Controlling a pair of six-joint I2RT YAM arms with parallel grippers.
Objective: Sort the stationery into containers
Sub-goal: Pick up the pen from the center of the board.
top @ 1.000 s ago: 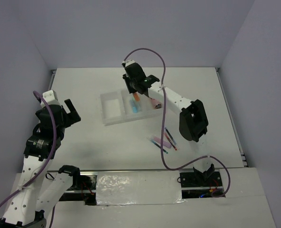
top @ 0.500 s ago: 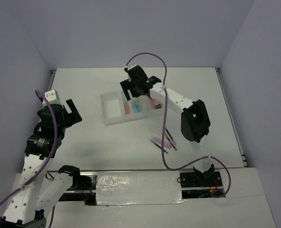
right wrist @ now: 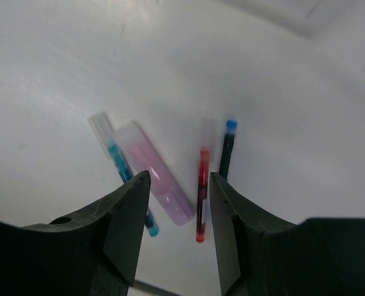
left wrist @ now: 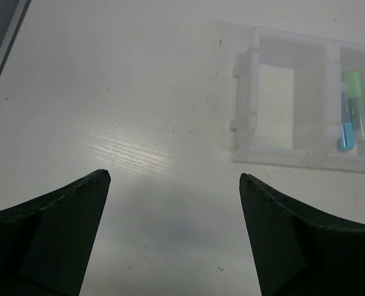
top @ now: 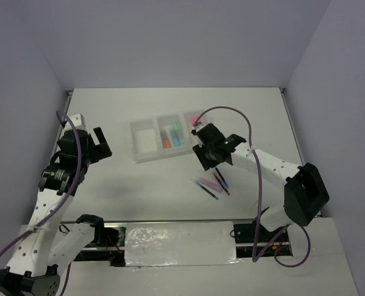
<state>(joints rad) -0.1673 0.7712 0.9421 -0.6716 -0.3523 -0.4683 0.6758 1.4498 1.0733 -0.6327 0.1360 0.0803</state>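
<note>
Back from the tray, my right end effector is hovering narrowly open, empty, over the marker; I'm risking pinching the neighbouring red pen too.

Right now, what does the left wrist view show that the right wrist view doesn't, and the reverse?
Only the left wrist view: the white tray's compartments, one empty, the next one holding a green marker and a light-blue marker.
Only the right wrist view: four loose items on the table: a teal pen, a purple marker, a red pen and a dark blue pen.
Both: the white table, and an open, empty gripper, the left gripper and the right gripper.
</note>
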